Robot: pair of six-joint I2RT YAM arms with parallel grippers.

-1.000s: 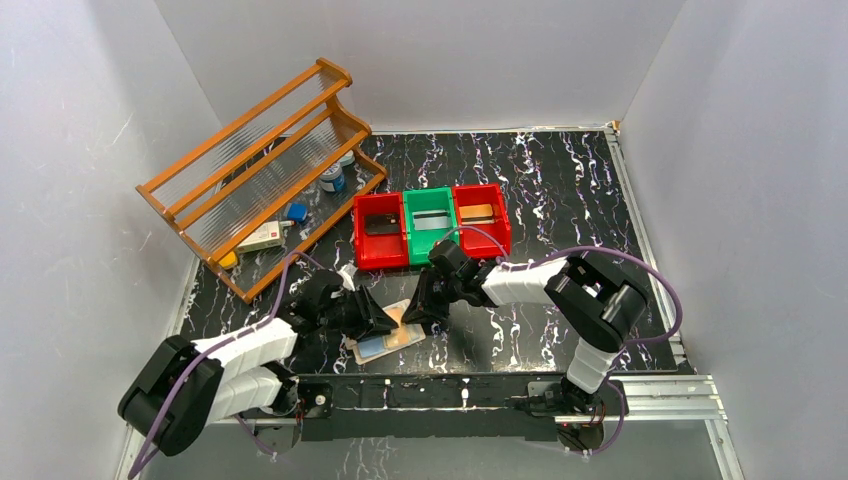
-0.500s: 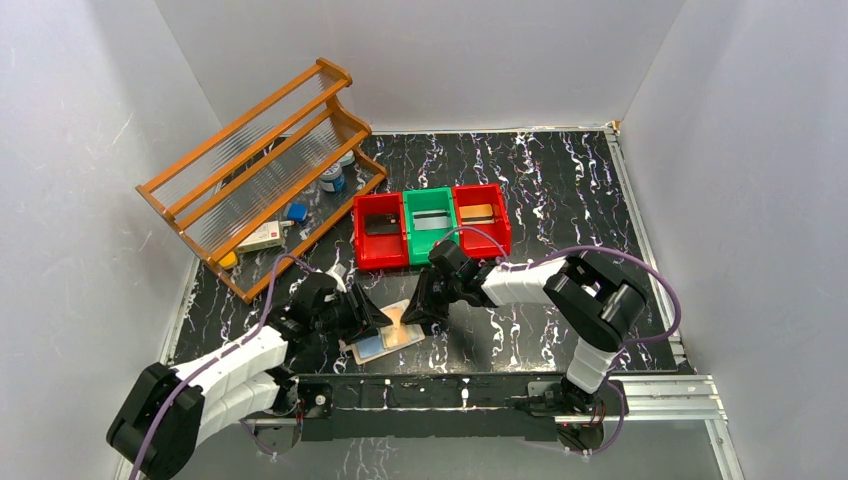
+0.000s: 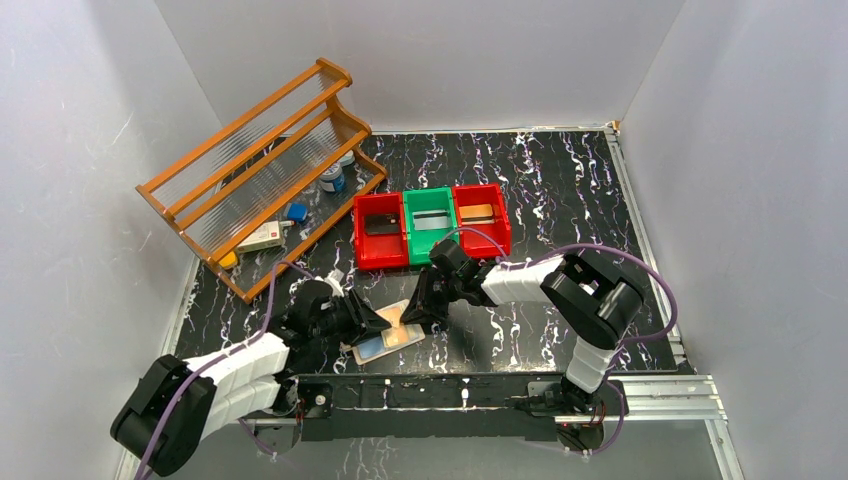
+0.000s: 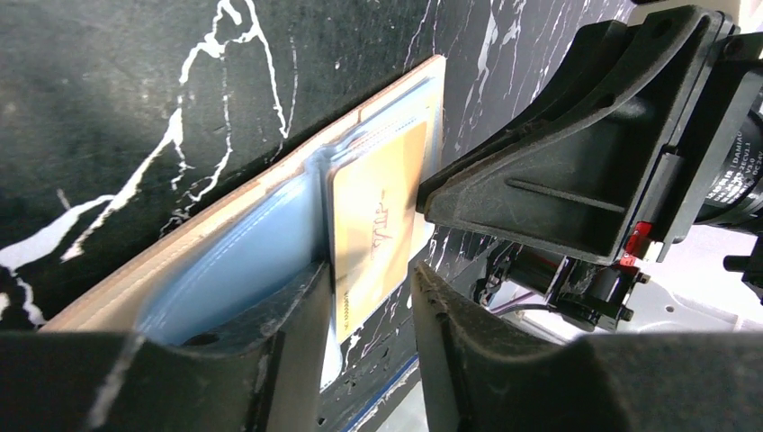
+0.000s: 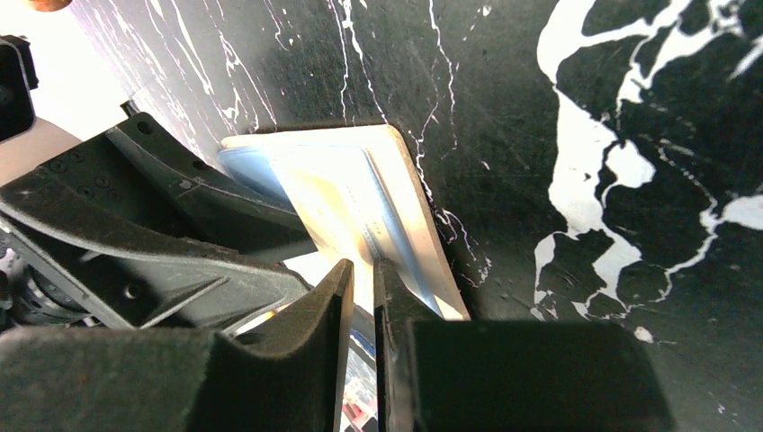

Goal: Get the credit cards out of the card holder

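Card holder point(image 4: 270, 238): tan leather-like, glossy blue sleeves

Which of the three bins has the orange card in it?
The right-end red bin, beside the green bin; the other red bin holds a dark card.

You see a tan leather-like holder point(image 4: 229, 202), glossy blue plastic sleeves point(image 4: 256, 265), a smooth gold plastic card point(image 4: 378, 225), matt black plastic fingers point(image 4: 270, 360) and a scuffed marbled desk point(image 4: 117, 90).
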